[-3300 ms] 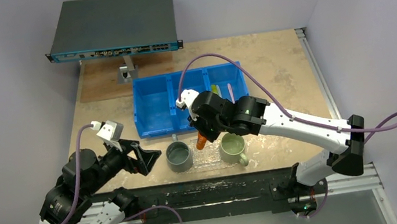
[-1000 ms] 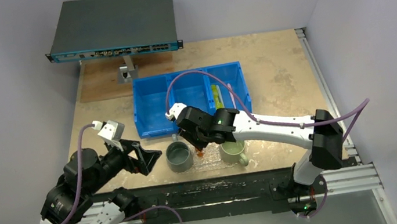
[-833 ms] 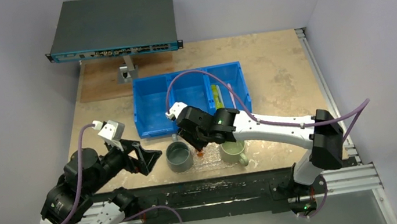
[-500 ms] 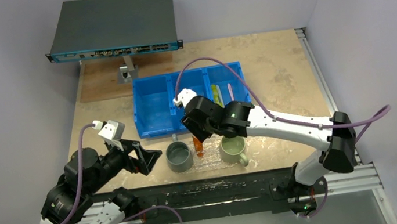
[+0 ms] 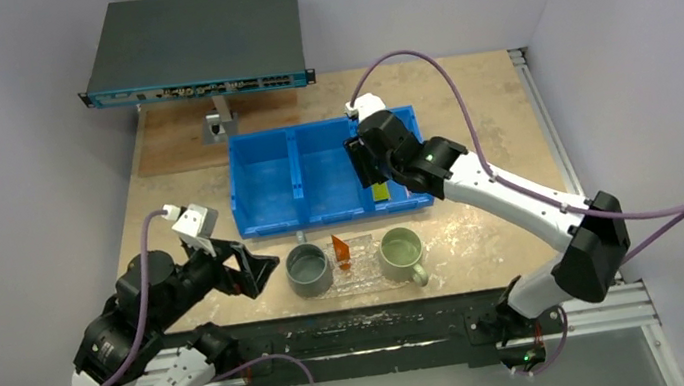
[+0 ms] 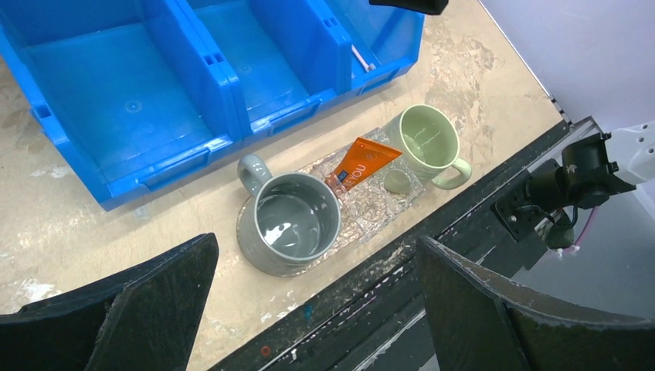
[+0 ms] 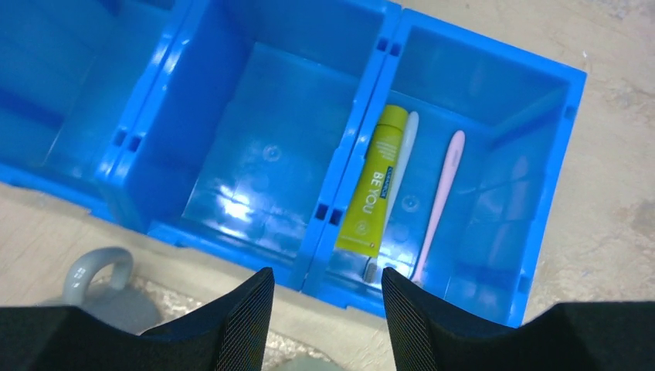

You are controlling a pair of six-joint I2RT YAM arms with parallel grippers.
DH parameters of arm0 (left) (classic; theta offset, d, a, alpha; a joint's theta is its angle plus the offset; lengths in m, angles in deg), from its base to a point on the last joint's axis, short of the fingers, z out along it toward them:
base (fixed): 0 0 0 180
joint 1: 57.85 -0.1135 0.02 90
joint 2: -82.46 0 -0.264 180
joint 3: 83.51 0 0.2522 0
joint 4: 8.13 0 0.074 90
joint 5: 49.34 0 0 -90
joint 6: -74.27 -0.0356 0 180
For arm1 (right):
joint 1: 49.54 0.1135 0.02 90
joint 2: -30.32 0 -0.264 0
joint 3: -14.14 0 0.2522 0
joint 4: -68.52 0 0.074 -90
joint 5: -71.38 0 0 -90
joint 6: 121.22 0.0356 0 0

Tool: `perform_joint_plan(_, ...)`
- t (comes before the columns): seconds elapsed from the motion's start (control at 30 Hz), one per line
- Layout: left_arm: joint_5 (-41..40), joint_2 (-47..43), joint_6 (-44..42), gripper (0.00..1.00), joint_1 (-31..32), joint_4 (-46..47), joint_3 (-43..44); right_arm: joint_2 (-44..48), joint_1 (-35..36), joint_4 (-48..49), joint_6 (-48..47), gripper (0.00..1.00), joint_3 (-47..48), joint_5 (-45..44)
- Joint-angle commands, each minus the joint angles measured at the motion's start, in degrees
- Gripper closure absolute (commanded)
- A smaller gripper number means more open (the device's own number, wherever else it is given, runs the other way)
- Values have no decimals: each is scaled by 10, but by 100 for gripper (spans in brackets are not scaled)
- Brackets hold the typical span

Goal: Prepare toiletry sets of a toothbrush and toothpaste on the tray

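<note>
One orange tube (image 6: 363,162) on glittery tray (image 6: 372,219), left claw (image 6: 314,251) and right claw (image 7: 326,280) apart

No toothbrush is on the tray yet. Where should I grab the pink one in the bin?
Mid-handle, from above, jaws across it: the pink toothbrush lies flat on the floor of the blue bin, bare floor either side, apart from the green tube.

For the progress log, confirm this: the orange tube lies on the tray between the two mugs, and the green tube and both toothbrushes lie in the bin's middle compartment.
Wrong compartment. The right wrist view shows the green tube and both toothbrushes in the bin's right end compartment, not the middle one. The orange tube does lie on the tray between the grey mug and green mug.
</note>
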Motion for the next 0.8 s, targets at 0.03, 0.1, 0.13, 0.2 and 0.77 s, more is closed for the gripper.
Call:
perform_joint_plan(0.03, -12, 8, -8, 0, -1, -3, -1, -21, -42, 79, 10, 44, -16, 12)
perform_joint_plan(0.1, -14, 7, -7, 0, -1, -4, 0, -32, -63, 96, 14, 45, -20, 33)
perform_joint_plan(0.13, -15, 7, -7, 0, -1, -4, -1, -40, -70, 103, 17, 45, -21, 39)
perform_joint_plan(0.2, -16, 6, -8, 0, -1, -4, -1, -55, -84, 117, 20, 45, -21, 56)
perform_joint_plan(0.77, -16, 7, -8, 0, -1, -6, -1, -168, -168, 237, 56, 49, -54, 185)
